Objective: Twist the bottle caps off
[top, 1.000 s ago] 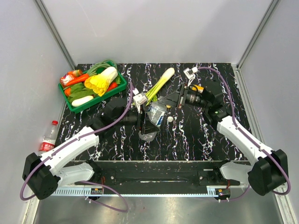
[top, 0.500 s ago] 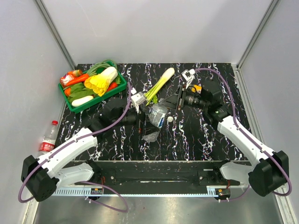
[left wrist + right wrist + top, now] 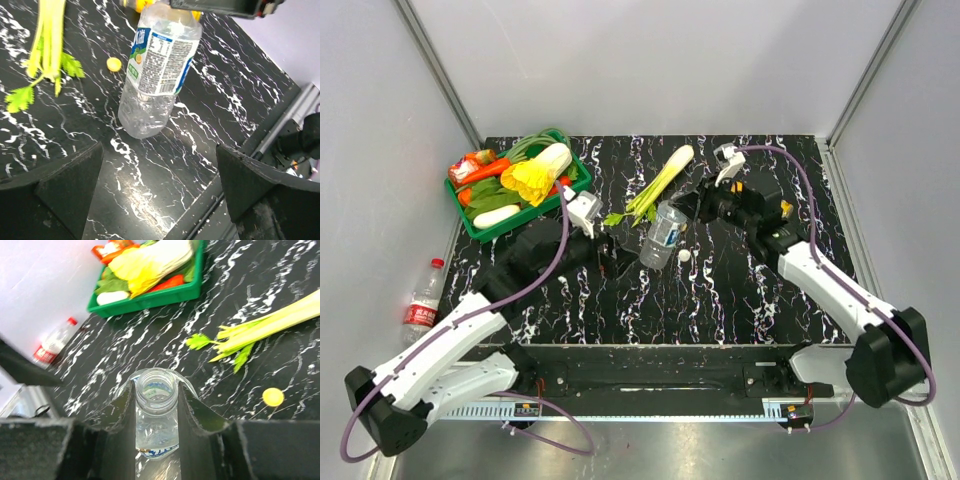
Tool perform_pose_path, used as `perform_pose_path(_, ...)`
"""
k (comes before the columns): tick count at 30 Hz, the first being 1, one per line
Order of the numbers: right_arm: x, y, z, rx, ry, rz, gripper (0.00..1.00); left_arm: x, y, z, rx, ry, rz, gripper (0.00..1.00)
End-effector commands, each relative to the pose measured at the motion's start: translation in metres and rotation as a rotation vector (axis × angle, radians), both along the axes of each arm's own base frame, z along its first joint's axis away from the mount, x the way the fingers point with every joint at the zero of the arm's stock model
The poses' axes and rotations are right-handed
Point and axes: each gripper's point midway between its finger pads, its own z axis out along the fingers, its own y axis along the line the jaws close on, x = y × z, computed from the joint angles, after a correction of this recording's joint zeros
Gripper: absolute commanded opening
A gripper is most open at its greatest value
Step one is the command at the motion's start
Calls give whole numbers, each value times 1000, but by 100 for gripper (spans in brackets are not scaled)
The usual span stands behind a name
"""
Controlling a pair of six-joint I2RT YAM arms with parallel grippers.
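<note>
Holding the clear, blue-labelled bottle [image 3: 156, 410] by its neck, my right pincer [image 3: 156, 385] is clamped just under the open mouth. The thread is bare, so I judge this one done. The bottle is held tilted with its base above the tabletop [image 3: 740, 300], just beside the leafy end of the celery [image 3: 655, 185]. A small loose cap [image 3: 272, 396] lies a little farther from the celery than the bottle does. My left pincer [image 3: 159, 147] hangs with jaws wide apart near the bottle's base, touching nothing. Next, I reckon: stand this bottle upright, let go, then go for the red-labelled bottle [image 3: 423, 297], which lies well apart from the celery, off the tabletop, cap on. That reach looks awkward.
</note>
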Motion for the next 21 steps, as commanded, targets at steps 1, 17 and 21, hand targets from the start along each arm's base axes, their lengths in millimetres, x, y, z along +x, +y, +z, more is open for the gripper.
perform_pose_path(1,45,-6,13,7,-132,-172,0,12,22,37,-6,-126,115,99)
perform_pose_path(17,82,36,-20,-313,-353,-269,0,15,21,29,31,-114,115,99)
perform_pose_path(21,74,41,-41,-300,-319,-251,0,17,22,25,53,-98,123,99)
